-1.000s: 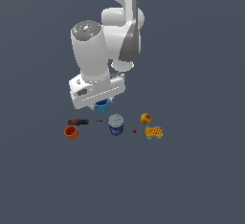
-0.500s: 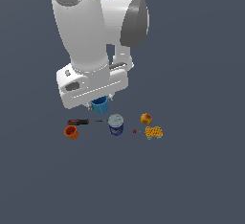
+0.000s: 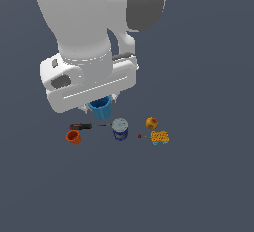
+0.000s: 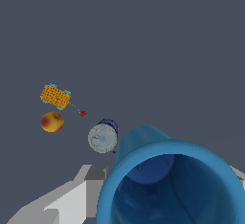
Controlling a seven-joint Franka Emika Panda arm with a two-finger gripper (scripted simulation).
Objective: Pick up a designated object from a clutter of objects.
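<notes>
Fingers (image 3: 101, 108) hold the blue cup (image 3: 101, 108); the wrist view shows its hollow inside (image 4: 162, 189).

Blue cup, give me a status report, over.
Hand shut on blue cup, cup upright, lifted clear of the floor. Can, orange cup, screwdriver below. Nothing in the way.

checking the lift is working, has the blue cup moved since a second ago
Yes. In the exterior view the blue cup, held under the end effector, now sits higher above the silver-lidded can and the screwdriver, which lie where they were.
</notes>
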